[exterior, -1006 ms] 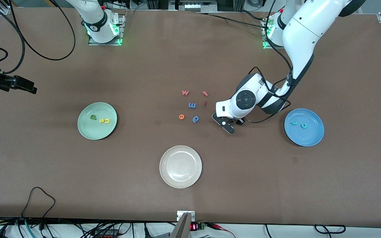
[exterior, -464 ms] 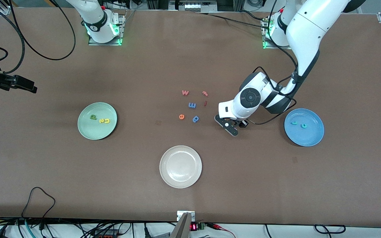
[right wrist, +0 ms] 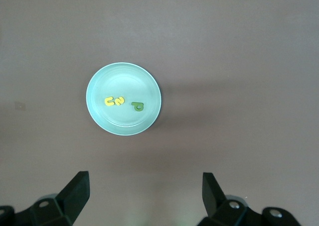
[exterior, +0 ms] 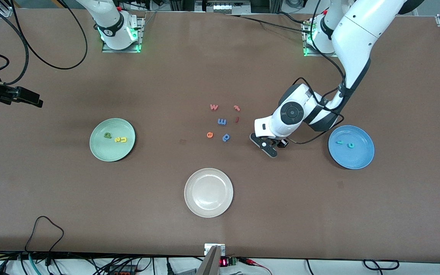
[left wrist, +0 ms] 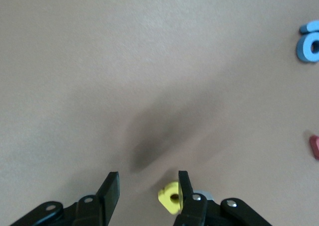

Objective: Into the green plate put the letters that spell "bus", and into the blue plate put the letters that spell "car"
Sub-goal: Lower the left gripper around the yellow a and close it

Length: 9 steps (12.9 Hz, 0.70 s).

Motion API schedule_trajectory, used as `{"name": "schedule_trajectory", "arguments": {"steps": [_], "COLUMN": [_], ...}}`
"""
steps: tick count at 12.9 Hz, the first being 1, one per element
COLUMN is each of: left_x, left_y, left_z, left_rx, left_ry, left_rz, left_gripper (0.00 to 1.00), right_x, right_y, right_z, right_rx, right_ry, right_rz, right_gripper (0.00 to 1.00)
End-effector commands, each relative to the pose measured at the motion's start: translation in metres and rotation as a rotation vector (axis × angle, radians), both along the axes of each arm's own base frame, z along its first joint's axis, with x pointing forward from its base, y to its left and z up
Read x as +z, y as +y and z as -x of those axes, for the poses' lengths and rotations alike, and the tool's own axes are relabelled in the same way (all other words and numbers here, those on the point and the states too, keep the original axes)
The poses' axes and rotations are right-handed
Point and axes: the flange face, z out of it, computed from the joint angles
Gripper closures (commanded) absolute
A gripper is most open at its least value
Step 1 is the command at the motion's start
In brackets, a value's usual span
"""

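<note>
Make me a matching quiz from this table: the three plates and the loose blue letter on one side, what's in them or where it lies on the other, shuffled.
1. green plate
2. blue plate
3. white plate
4. blue stem-and-loop letter

A. holds no letters
B. on the bare table beside the orange e
C. holds two yellow letters and a dark green one
D. holds two teal letters

Pairs: 1-C, 2-D, 3-A, 4-B

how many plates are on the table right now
3. The green plate lies toward the right arm's end, the blue plate toward the left arm's end, and the white plate between them, nearest the front camera. None looks hidden.
</note>
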Motion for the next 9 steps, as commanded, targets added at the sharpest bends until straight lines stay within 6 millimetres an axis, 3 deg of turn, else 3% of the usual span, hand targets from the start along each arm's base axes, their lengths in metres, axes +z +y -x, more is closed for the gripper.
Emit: {"name": "schedule_trajectory", "arguments": {"steps": [1,6,9], "left_x": [0.007,0.009,0.006], "left_y": [0.016,0.009,0.007], "left_z": [0.012,0.034,0.037], "left_rx": [0.020,0.049,0.058], "left_ry": [-0.049,-0.035,-0.032], "left_rz": [0.007,-0.012,-0.010], "left_gripper": [0.44,0.44,0.44], "right_x": [0.005,0.004,0.004], "right_y": [-0.002,-0.001,-0.001], "right_z": [0.003,0.004,0.004], "right_rx": [-0.004,-0.004,0.002], "right_ry": [0.005,0.015,0.015], "right_rz": [0.001,0.001,0.000], "right_gripper": [0.00,0.00,0.00]}}
